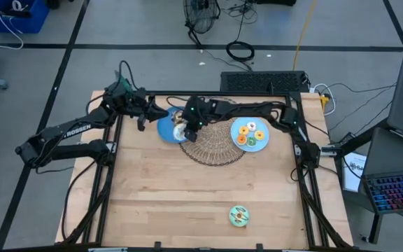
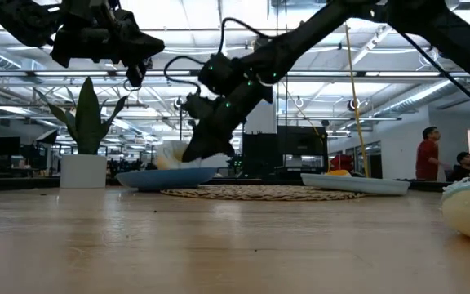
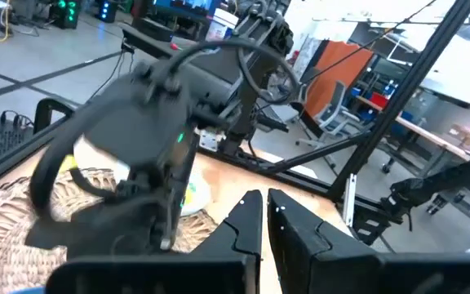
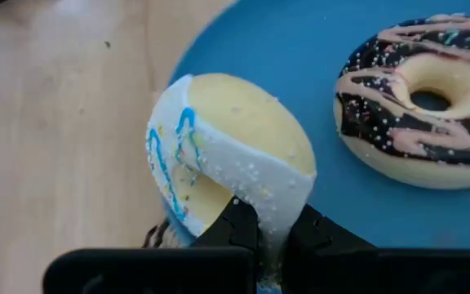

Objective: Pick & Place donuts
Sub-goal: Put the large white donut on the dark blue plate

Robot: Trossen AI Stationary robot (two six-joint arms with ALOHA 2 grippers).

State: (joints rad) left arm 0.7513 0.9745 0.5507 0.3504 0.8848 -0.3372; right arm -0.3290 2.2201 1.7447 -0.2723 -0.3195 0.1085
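Note:
A white-frosted donut stands on edge over the left blue plate, inside my right gripper, which is shut on it. A chocolate donut lies flat on the same plate. My right arm reaches across the wicker mat to that plate. The right blue plate carries several tiny donuts. A green-frosted donut lies alone near the table's near edge. My left gripper hangs shut above the table, left of the left plate. My right gripper pinches the white-frosted donut by the frosted ring on one side, between its two fingers. They come at it slanting down from the table's right. The donut sits tilted up on edge; I cannot tell whether its lower rim touches the plate.
The wicker mat lies between the two plates at the table's far middle. A potted plant stands beyond the far left. Bare wood spreads over the near half of the table. People show in the room behind.

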